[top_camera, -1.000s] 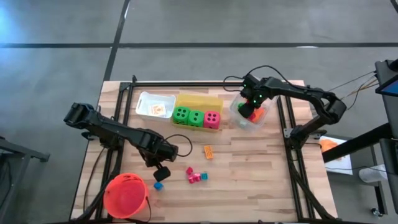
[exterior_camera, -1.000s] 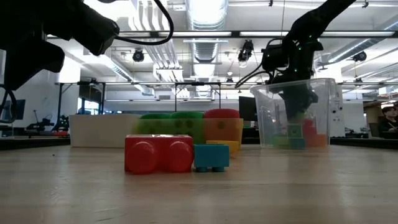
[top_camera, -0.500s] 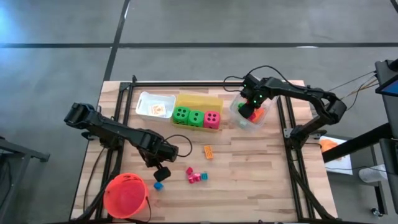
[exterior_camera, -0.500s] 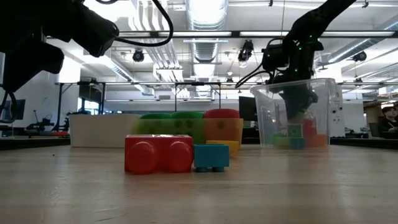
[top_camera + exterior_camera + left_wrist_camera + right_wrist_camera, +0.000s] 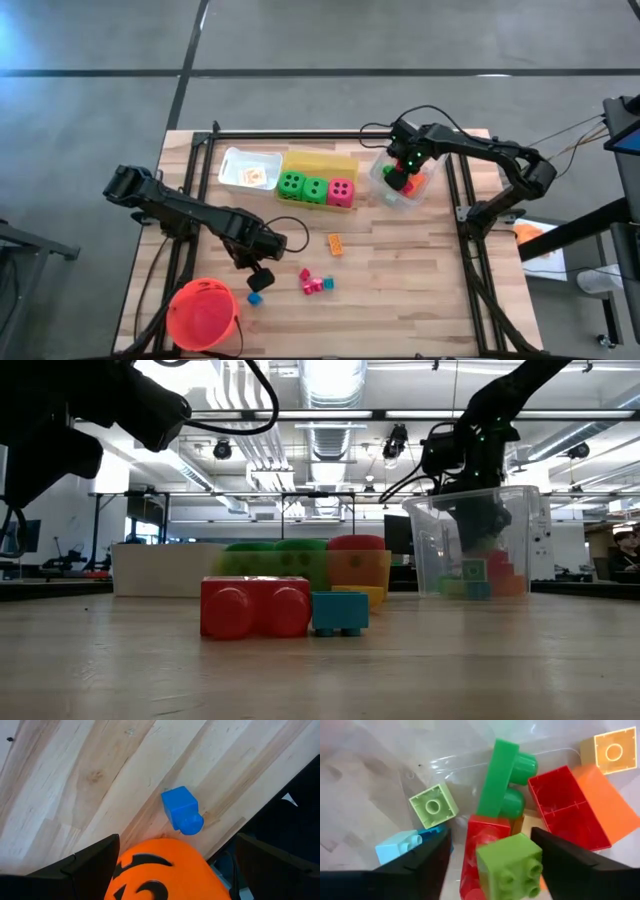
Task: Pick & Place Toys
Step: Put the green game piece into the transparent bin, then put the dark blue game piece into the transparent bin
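1. Right claw (image 5: 490,865), fingers apart, sits inside the clear bin (image 5: 385,192) at 1 o'clock, a lime block (image 5: 510,865) between them: release step.
2. Left claw (image 5: 165,865), spread empty, hovers over the blue block (image 5: 181,810) at 7 o'clock; descend next.

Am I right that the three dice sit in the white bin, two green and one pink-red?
Not quite. The high view shows the three dice, two green and one pink-red, sitting in the yellow bin; the white bin beside it holds a picture card.
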Action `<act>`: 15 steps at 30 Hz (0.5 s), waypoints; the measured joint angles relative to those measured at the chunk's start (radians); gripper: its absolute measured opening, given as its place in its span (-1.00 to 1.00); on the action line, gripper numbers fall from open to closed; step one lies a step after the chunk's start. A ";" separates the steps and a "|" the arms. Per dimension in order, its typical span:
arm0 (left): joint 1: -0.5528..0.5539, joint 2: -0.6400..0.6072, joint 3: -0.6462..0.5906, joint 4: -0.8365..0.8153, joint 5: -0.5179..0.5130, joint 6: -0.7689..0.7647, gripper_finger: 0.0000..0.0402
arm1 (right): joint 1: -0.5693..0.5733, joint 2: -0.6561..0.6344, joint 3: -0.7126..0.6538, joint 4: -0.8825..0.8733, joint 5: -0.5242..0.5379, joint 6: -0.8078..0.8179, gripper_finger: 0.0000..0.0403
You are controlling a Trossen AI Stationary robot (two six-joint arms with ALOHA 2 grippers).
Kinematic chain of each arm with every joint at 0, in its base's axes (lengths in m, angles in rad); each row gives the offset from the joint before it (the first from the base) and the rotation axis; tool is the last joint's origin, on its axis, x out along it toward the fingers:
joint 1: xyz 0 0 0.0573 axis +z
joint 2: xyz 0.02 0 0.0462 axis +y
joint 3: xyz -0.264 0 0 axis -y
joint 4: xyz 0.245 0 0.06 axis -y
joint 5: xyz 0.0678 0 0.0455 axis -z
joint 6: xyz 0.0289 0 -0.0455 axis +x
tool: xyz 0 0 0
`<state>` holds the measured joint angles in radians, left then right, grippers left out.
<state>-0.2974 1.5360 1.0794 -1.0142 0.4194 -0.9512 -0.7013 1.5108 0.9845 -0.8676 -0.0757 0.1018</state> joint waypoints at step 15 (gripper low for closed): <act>-0.009 0.004 0.000 0.000 0.019 -0.004 0.88 | 0.001 -0.003 0.090 -0.084 0.000 0.011 0.82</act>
<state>-0.3065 1.5396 1.0790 -1.0140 0.4388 -0.9554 -0.7006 1.5077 1.0746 -0.9519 -0.0760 0.1127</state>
